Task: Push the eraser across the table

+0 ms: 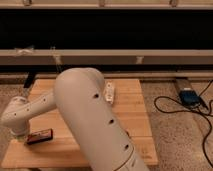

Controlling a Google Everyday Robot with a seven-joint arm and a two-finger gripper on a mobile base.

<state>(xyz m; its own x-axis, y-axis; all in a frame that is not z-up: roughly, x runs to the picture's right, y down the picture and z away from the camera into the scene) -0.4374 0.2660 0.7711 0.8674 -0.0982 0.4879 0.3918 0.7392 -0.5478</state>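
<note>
The eraser (40, 136), a small flat dark block with reddish sides, lies on the light wooden table (135, 115) near its front left corner. My white arm reaches from the middle of the view out to the left and bends down. The gripper (21, 133) is at the arm's end, low over the table, just left of the eraser and right next to it. Whether it touches the eraser is hidden by the wrist.
A white bottle (109, 92) lies on the table's far middle part. A blue device (189, 96) with black cables (170, 107) is on the floor to the right. A dark wall with a ledge (125, 56) runs behind the table.
</note>
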